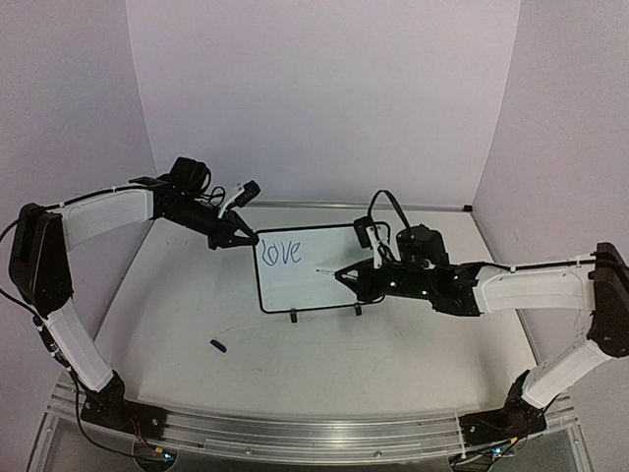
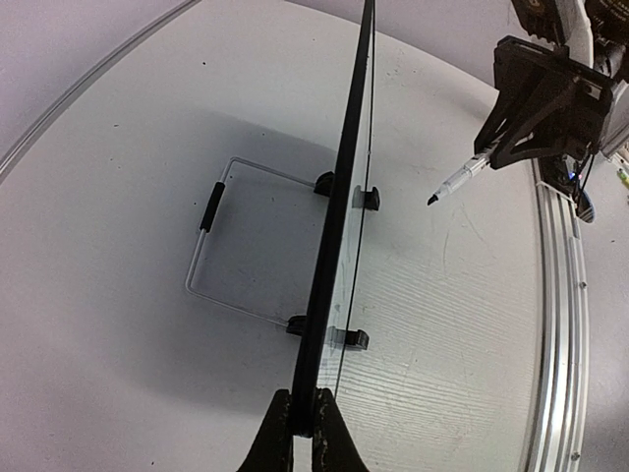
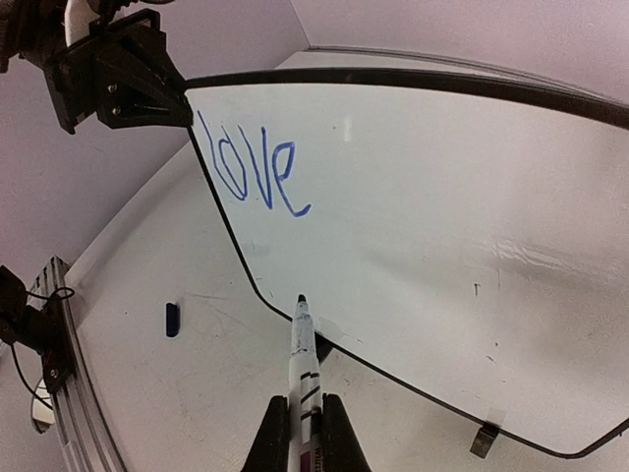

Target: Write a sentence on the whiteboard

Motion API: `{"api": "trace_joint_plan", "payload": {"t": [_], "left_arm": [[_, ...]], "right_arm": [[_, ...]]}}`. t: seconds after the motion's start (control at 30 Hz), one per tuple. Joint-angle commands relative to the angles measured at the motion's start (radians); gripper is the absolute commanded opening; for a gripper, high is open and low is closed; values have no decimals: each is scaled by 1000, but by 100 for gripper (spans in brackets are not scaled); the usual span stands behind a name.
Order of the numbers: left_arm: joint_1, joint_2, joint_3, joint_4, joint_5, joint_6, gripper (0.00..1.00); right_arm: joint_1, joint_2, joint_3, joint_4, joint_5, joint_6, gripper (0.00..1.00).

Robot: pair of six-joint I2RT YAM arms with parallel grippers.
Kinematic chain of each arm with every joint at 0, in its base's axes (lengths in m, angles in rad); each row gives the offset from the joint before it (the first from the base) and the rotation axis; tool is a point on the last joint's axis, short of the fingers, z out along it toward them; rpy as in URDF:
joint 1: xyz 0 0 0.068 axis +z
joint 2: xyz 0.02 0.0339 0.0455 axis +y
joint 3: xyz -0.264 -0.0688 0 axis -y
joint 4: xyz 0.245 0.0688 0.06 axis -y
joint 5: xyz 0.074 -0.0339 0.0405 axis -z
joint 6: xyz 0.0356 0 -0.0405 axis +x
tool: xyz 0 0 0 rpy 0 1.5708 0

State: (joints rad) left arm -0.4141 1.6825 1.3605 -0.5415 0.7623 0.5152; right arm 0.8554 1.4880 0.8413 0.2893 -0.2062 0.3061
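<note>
- Top view: a white table (image 1: 197, 295) sits in a booth of pale lilac walls (image 1: 314, 98), with a metal rail (image 1: 295, 428) along the near edge. The whiteboard (image 1: 305, 280) stands upright mid-table. The sentence (image 1: 280, 253) reads only "love", in blue, at the upper left. The left gripper (image 1: 239, 239) is pinched on the board's upper-left corner. A dark cap (image 1: 217, 345) lies alone in front.
- Left wrist: the board is seen edge-on, its frame squeezed between the fingers, and a wire stand (image 2: 236, 290) lies flat behind it.
- Right wrist: the right gripper (image 3: 305, 433) is clamped on a marker (image 3: 303, 344), whose tip is near the board's lower-left frame.
</note>
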Motion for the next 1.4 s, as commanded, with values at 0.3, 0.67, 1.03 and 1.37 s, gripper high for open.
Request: {"api": "trace_joint_plan", "payload": {"t": [0.3,0.67,1.03,1.37], "left_arm": [[6,-36,-11,4,-98,21,0],[6,-37,-11,9,-95,14,0],[6,-39,-15,8,-102,16,0],[6,-37,-13,7,-99,17,0]], "right_arm": [[-84,-94,-59,107,-131,19,0],[-85,-127,-90,178,-48,34,0],[-85,-80,-39,197,-6,36,0],[-85,-14,23,202,6,42,0]]}}
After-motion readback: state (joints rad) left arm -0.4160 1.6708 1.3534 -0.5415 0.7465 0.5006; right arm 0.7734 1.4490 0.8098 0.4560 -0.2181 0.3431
